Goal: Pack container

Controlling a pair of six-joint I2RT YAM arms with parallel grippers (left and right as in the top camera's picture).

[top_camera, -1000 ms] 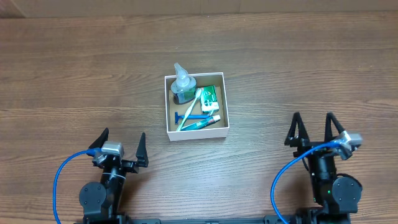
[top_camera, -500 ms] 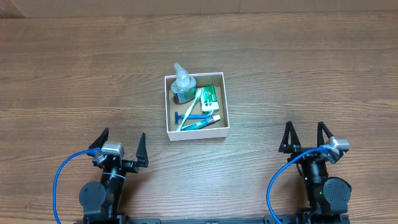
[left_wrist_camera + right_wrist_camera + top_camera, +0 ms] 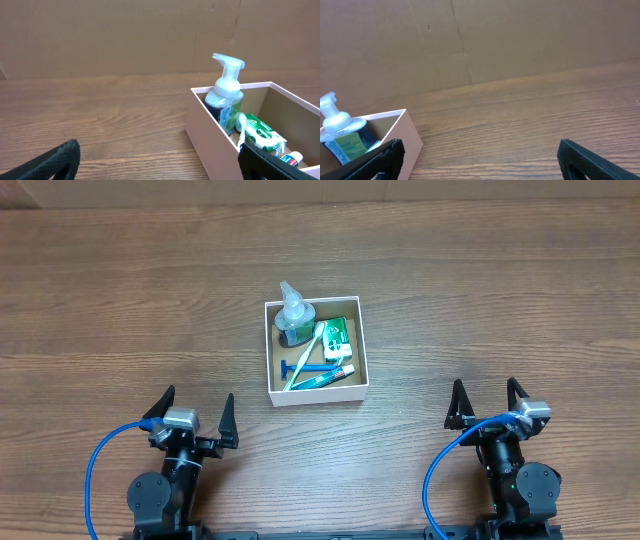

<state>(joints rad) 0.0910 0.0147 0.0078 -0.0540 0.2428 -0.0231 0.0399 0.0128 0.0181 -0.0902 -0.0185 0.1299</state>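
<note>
Overhead, the right gripper [image 3: 485,392] has slid down and a little left over the last second, toward the bottom edge, and now sits about level with the left gripper [image 3: 197,400], which has not moved. Both have their fingers spread wide and hold nothing. The box [image 3: 316,396] sits at the centre of the table [image 3: 120,290], well apart from both arms. It holds a pump bottle [image 3: 294,320], a toothbrush [image 3: 312,352], a blue razor [image 3: 300,367], a green packet [image 3: 336,335] and a tube [image 3: 325,377], none of them shifted. No loose item shows on the wood, so packing looks done and the right arm seems to be retreating to rest. In the left wrist view, 2 dark fingers [image 3: 57,159] frame the lower corners, with the box at lower right and the bottle upright in its far left corner. In the right wrist view the box corner shows at lower left. A brown cardboard wall [image 3: 530,35] stands behind, and nothing lies between the arms and the box.
</note>
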